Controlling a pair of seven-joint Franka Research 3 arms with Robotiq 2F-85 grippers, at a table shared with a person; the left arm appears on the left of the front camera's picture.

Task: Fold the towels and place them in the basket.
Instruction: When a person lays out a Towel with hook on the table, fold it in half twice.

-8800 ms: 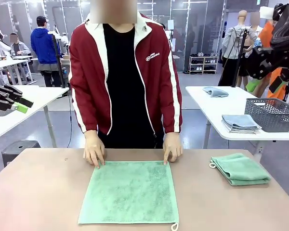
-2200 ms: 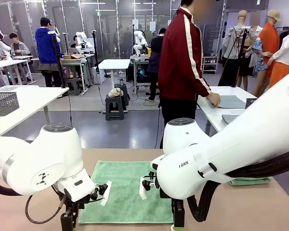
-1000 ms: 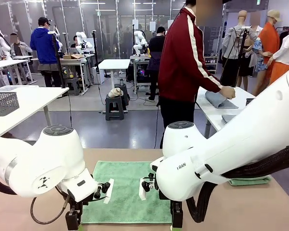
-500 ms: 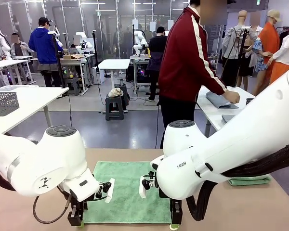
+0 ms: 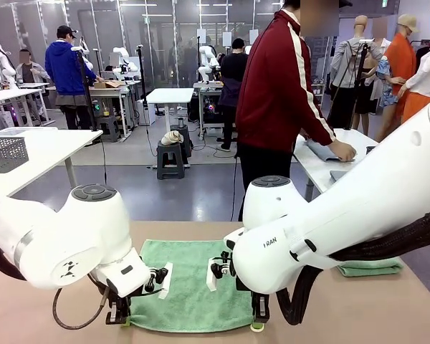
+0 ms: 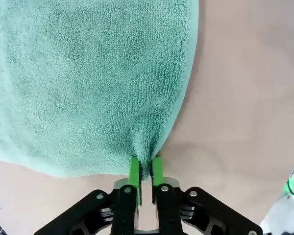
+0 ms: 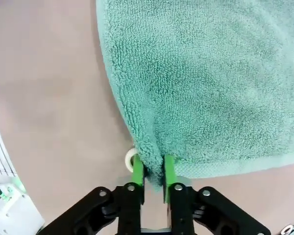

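- The towel [image 5: 193, 287] lies spread flat on the table [image 5: 50, 315], its near edge toward the robot.
- The left hand [image 6: 146, 169] is pinched tight on 1 near corner — terry bunches between its pads.
- The right hand [image 7: 153, 169] nips the other near corner beside the pale loop [image 7: 131, 159]. Likely both corners are gripped to rise together for the fold.
- A folded towel [image 5: 373, 269] sits at the table's right.
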